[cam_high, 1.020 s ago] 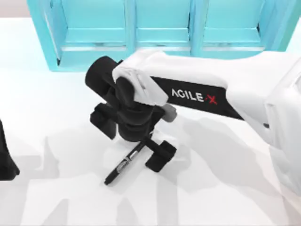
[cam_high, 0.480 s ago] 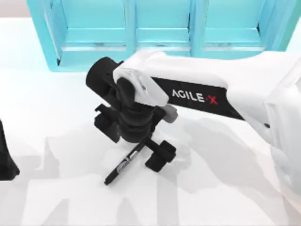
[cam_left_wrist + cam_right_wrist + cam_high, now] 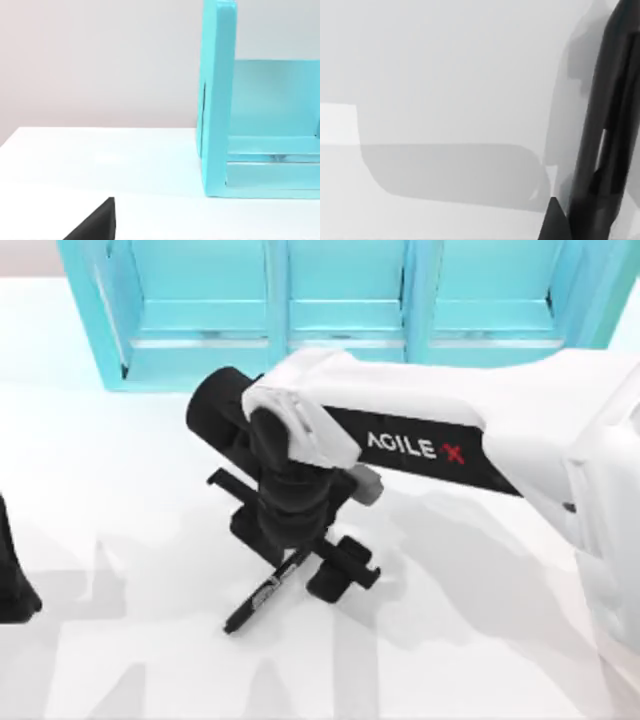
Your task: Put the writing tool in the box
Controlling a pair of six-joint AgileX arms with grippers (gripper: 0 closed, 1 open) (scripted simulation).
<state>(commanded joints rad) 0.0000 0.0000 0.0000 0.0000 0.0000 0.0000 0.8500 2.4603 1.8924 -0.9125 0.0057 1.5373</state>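
Smooth white table, slim black pen

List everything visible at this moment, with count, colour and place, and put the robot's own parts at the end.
table: one, white, under everything.
shelf unit: one, turquoise, three compartments, along the table's far edge.
pen: one, black with a silver-grey band, lying on the table near the middle, tip toward the near left.
right tool: one, black, lowered over the pen's upper end.
right arm: one, white and black, reaching in from the right.
left arm: one, black, parked at the left edge.
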